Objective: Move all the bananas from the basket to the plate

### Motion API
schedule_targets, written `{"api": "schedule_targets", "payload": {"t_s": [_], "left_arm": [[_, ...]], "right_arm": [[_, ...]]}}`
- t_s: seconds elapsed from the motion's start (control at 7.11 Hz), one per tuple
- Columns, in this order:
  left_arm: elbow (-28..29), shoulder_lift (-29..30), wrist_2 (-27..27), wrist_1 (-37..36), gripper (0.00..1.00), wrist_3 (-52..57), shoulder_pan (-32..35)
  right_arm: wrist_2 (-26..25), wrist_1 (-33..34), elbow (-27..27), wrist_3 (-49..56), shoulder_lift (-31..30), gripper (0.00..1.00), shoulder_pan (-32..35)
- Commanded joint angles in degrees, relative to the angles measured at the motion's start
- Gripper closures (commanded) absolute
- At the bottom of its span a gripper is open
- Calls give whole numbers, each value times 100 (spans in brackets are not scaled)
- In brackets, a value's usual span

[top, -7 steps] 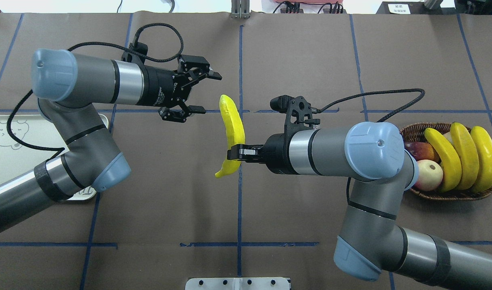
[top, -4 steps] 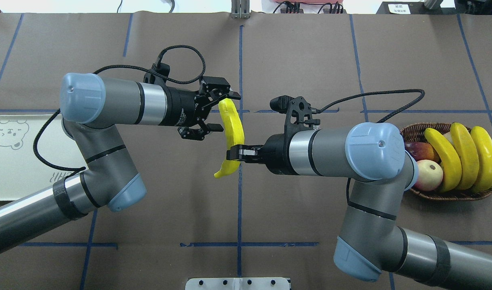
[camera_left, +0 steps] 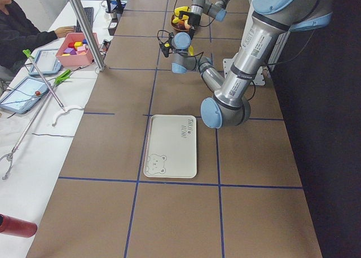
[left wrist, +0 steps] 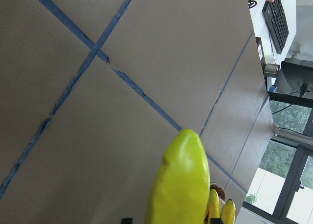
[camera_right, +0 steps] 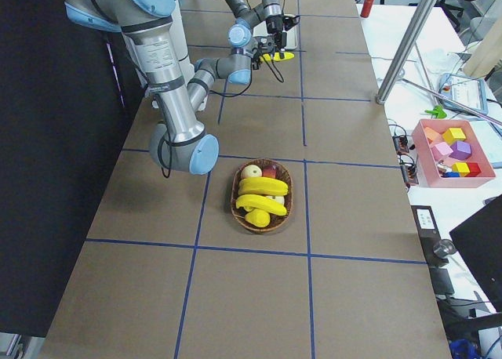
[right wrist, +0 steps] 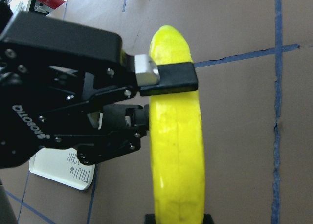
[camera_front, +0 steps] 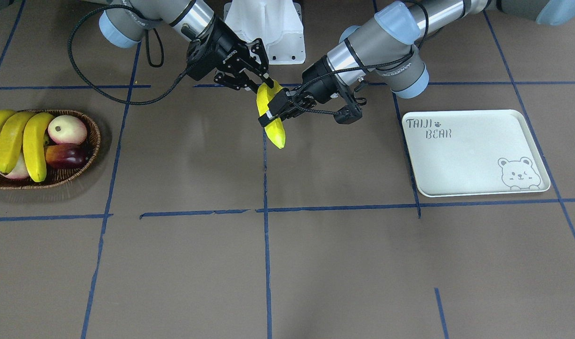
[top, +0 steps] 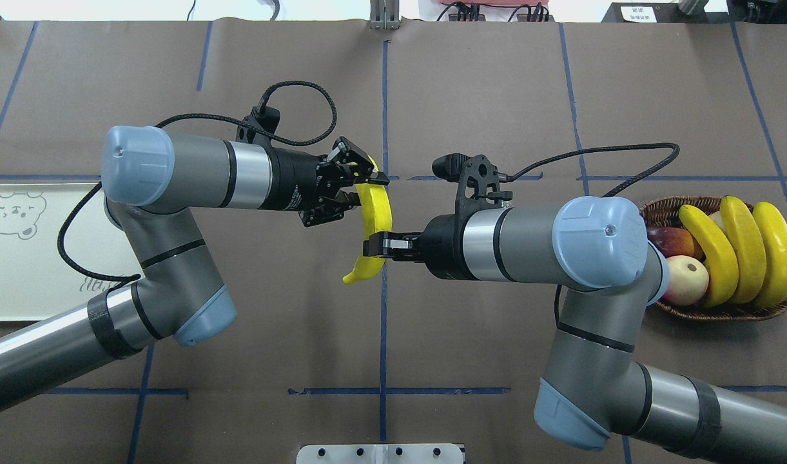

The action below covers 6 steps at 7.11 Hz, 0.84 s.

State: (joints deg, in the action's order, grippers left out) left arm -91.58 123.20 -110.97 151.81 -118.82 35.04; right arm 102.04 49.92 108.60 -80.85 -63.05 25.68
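One yellow banana (top: 375, 216) hangs in mid-air over the table's middle; it also shows in the front view (camera_front: 276, 134). My right gripper (top: 375, 247) is shut on its near part. My left gripper (top: 362, 190) is closing on its far part, one finger pad (right wrist: 166, 79) lying across it. Three more bananas (top: 741, 248) lie in the brown wicker basket (top: 722, 312) at the right. The cream plate (top: 19, 270) with the bear drawing lies at the left with nothing on it.
A pale peach (top: 686, 280) and a dark red fruit (top: 670, 241) lie in the basket beside the bananas. A white mount (top: 380, 453) sits at the table's near edge. A pink box of blocks (camera_right: 451, 151) stands on a side desk.
My left gripper has moved right to the banana's far part and is closing its jaws on it. The right arm and the banana have stayed in place.
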Motion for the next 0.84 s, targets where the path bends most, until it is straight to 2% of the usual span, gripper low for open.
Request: {"api": "schedule_targets", "payload": {"t_s": [0.0,0.42,0.7], "left_arm": [[-1,-7,-12,-11,100,122,2],[8,-15,-29,-29,100,140,20],[-9,-382,-230,-220,100,210,369]], "right_arm": [[0,0,3,-123,3,1,-10],[9,-9,47,-291,12,0,-10],[26,0,74,-273,3,0,86]]}}
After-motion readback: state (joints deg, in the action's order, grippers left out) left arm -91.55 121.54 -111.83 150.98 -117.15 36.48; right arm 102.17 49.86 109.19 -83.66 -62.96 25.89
